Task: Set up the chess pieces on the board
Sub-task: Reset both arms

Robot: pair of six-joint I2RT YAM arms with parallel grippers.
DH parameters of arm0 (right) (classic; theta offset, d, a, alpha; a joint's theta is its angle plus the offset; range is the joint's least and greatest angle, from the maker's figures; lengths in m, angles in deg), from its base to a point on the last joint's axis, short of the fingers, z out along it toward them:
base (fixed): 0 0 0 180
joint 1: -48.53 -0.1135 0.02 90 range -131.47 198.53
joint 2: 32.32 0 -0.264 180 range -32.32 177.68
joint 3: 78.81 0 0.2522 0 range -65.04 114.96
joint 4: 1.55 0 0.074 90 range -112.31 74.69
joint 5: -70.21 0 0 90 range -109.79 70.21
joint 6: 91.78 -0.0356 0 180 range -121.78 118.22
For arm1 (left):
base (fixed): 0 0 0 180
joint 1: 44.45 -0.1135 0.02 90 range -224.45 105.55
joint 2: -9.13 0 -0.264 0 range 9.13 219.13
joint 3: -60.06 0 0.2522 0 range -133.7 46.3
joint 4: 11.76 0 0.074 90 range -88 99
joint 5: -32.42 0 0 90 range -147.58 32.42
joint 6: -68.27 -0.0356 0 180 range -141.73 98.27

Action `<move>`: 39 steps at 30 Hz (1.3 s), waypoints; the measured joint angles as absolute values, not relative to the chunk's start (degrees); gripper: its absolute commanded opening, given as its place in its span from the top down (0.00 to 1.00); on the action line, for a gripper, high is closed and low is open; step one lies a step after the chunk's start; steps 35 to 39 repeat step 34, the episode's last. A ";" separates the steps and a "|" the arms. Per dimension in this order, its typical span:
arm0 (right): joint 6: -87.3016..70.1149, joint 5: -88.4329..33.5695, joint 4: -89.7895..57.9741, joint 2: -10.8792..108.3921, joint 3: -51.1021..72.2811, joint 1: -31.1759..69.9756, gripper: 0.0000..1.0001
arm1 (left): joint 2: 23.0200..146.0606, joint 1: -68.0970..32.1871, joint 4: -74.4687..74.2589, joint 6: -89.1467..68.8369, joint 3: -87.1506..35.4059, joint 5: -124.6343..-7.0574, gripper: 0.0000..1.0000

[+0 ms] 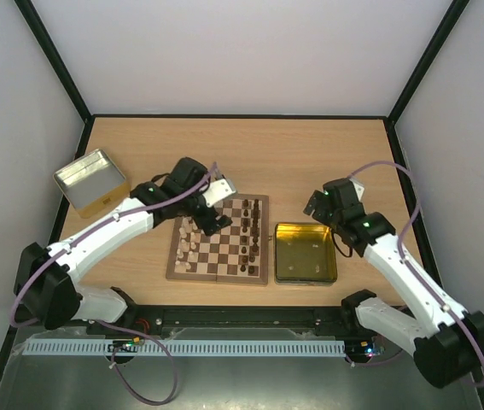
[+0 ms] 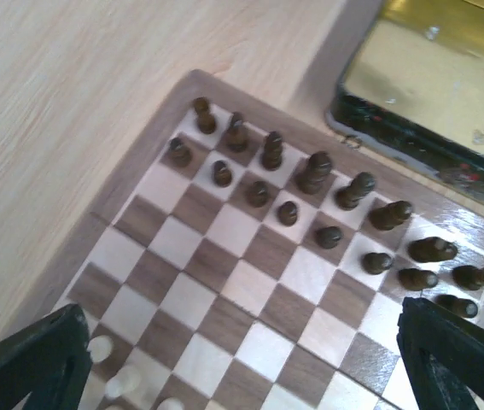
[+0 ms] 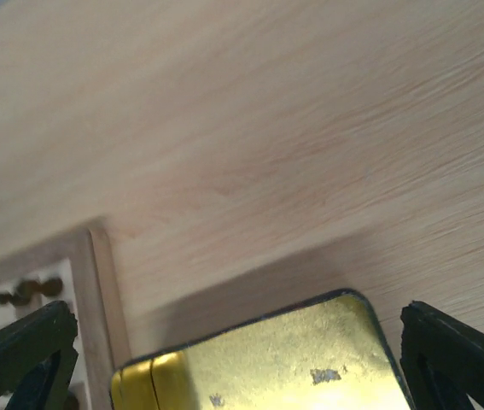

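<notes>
The board (image 1: pixel 220 266) lies in the middle of the table, and shows in the left wrist view (image 2: pixel 224 256). Dark chess pieces (image 2: pixel 318 171) stand in two rows along its right side (image 1: pixel 252 231). Cream pieces (image 1: pixel 186 248) stand along its left side, a few showing in the left wrist view (image 2: pixel 101 348). My left gripper (image 1: pixel 208 215) hovers over the board's far left part, open and empty, its fingers (image 2: pixel 37 359) wide apart. My right gripper (image 1: pixel 314 207) hovers open and empty above the far edge of the gold tin (image 3: pixel 267 359).
The yellow-gold tin (image 1: pixel 306 253) lies open just right of the board. A silver tin (image 1: pixel 90 180) stands at the far left of the table. Black frame posts and white walls enclose the table on three sides.
</notes>
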State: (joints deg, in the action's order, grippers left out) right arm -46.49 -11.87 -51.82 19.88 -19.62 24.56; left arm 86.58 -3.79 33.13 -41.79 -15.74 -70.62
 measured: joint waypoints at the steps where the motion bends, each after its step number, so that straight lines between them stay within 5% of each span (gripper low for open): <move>1: -45.42 -13.03 -51.52 21.80 -19.62 24.56 0.02 | 86.30 -5.36 33.09 -41.61 -15.79 -70.99 0.01; 17: -36.70 -27.71 -49.33 24.84 -19.83 23.77 0.02 | 78.48 -26.91 37.99 -42.05 -13.49 -78.93 0.01; 25: -37.33 -30.71 -49.46 21.72 -20.29 14.72 0.02 | 76.57 -29.45 42.38 -42.51 -9.82 -82.80 0.01; 39: -37.00 -30.36 -49.57 20.49 -20.84 13.98 0.02 | 75.17 -34.83 42.40 -42.07 -7.85 -87.12 0.01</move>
